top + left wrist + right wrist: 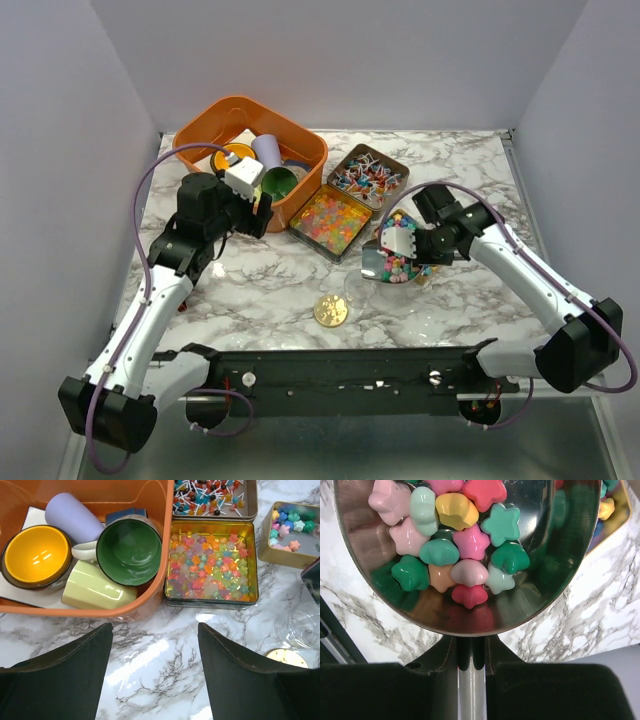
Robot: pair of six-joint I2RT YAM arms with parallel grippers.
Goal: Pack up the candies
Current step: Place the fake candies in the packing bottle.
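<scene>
**Scoop loaded, left gripper empty**

My right gripper (471, 652) is clamped tight on the handle of a metal scoop (530, 595). The handle runs straight down between my fingers at the bottom centre of the right wrist view. The scoop's bowl fills the upper part of that frame and carries a heap of star candies (457, 545) in pink, green, yellow and red. In the top view the scoop sits right of centre over the marble table (250, 290). My wrist hides most of what lies under it, so I cannot tell whether it touches anything.

My left gripper (155, 665) is wide open and holds nothing. Its dark fingers (60, 680) stand at the bottom of the left wrist view. In the upper left is an orange bin (75, 611) with a yellow bowl (37, 555), a green mug (129, 550) and a lilac cup (72, 517). Just beside the bin, at centre right, a gold tin (210, 602) is full of glossy candies (212, 562). At the top edge a back tin (250, 515) holds stick candies (210, 495). At the right edge a side tin (265, 555) holds more star candies. In the lower right a gold disc (285, 657) lies by a clear jar (302, 625).
</scene>
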